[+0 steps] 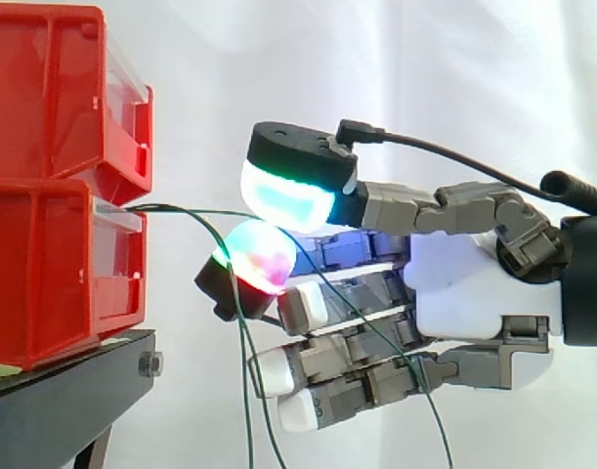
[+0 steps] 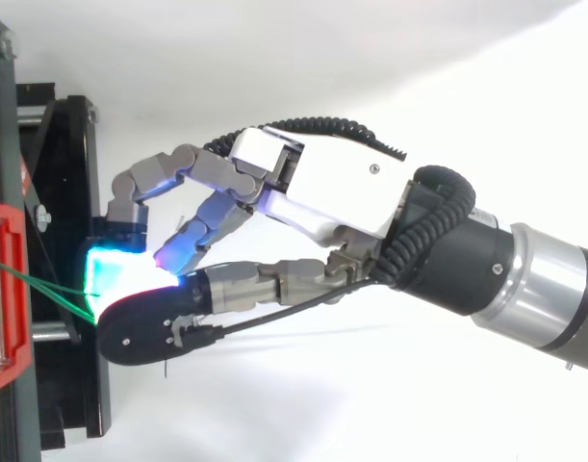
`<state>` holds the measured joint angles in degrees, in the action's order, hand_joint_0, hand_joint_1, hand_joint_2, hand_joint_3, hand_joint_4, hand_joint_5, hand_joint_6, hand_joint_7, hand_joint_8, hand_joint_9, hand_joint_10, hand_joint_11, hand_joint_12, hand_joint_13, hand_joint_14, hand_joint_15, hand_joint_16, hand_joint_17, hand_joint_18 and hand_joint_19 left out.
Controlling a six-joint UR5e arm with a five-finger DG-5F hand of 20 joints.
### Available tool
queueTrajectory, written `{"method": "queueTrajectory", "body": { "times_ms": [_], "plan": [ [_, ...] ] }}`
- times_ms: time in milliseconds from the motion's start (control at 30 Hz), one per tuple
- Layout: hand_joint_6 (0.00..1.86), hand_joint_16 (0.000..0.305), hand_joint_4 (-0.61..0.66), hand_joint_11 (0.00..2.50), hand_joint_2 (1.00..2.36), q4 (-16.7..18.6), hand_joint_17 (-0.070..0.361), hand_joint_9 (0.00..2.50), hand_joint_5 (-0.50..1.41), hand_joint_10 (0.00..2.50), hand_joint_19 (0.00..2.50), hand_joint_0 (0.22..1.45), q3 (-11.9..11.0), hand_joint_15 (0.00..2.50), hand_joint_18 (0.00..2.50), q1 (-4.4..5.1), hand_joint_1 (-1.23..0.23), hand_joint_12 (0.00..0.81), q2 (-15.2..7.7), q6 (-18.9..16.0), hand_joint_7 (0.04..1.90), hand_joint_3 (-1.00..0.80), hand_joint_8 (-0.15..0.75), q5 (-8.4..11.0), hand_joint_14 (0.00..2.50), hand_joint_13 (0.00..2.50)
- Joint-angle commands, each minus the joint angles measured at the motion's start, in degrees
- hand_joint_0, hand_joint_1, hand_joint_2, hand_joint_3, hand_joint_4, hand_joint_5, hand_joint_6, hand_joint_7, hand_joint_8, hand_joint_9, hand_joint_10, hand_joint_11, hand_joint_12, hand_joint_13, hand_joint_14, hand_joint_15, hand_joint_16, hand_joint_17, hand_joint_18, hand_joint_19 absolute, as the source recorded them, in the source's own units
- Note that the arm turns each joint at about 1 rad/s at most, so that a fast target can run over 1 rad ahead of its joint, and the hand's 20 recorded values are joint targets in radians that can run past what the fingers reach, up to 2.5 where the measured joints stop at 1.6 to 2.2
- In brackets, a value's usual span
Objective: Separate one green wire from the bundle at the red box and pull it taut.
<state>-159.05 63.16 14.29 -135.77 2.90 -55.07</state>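
Several thin green wires [image 1: 181, 208] come out of the front of the lower red bin [image 1: 44, 283] and run right towards my hand [image 1: 464, 283]. One wire passes between the cyan-glowing thumb pad [image 1: 288, 200] and a magenta-green fingertip [image 1: 259, 256], which pinch together on it just right of the bin. That wire then trails down across the fingers to the lower right. Other green wires [image 1: 244, 391] hang slack below the pinch. From above, the green wire [image 2: 43, 279] leaves the red bin [image 2: 5, 318] and ends at the glowing pads of the hand [image 2: 332, 197].
A second red bin [image 1: 44, 98] is stacked on the lower one. Both stand on a black stand [image 1: 63, 401] at the left, with its frame [image 2: 67, 385] close under the fingertips. A white curtain lies behind, and open space spreads to the right.
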Motion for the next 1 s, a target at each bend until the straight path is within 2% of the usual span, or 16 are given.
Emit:
{"method": "queueTrajectory", "body": {
  "times_ms": [0,133,267,400,533,800,867,900,967],
  "plan": [
    [0.88,0.053,0.13,0.93,1.00,-0.4,0.120,1.22,-0.14,0.02,0.38,0.54,-0.1,0.56,0.88,0.04,-0.64,0.374,0.0,-0.4,1.05,-0.43,0.281,-0.03,0.02,1.02],
    [0.87,0.055,0.13,0.92,1.00,-0.9,0.123,1.22,-0.14,0.02,0.39,0.52,-0.1,0.56,0.88,0.04,-0.58,0.382,0.0,-1.1,1.06,-0.50,0.285,-0.03,0.02,1.03],
    [0.86,0.054,0.13,0.92,1.00,-1.7,0.122,1.23,-0.14,0.02,0.39,0.53,-0.1,0.56,0.88,0.13,-0.56,0.378,0.4,-1.5,1.07,-0.47,0.288,-0.03,0.02,1.02],
    [0.88,0.053,0.11,0.92,1.01,-2.6,0.118,1.22,-0.14,0.02,0.40,0.57,0.0,0.57,0.86,0.13,-0.63,0.368,0.6,-1.6,1.16,-0.31,0.279,-0.03,0.02,1.02],
    [0.90,0.058,0.08,0.92,1.01,-3.6,0.130,1.22,-0.14,0.02,0.36,0.58,-0.1,0.55,0.90,0.13,-0.74,0.389,0.7,-1.8,1.13,-0.20,0.301,-0.03,0.02,1.04],
    [0.92,0.057,0.01,0.92,1.02,-3.7,0.129,1.22,-0.14,0.02,0.35,0.59,-0.2,0.55,0.92,0.22,-0.76,0.386,0.9,-2.2,1.07,-0.14,0.303,0.23,0.02,1.04],
    [0.92,0.056,0.03,0.92,1.02,-3.7,0.126,1.23,-0.14,0.02,0.36,0.59,-0.2,0.55,0.91,0.30,-0.75,0.380,0.9,-2.2,1.06,-0.17,0.299,0.32,0.02,1.04],
    [0.90,0.052,0.07,0.93,1.02,-3.7,0.116,1.21,-0.15,0.02,0.39,0.57,-0.2,0.56,0.87,0.30,-0.71,0.363,0.9,-2.2,1.09,-0.25,0.273,0.32,0.02,1.02],
    [0.88,0.053,0.10,0.92,1.01,-3.7,0.120,1.22,-0.15,0.02,0.40,0.54,-0.2,0.56,0.88,0.30,-0.64,0.366,0.9,-2.2,1.05,-0.40,0.275,0.32,0.02,1.03]
  ]
}}
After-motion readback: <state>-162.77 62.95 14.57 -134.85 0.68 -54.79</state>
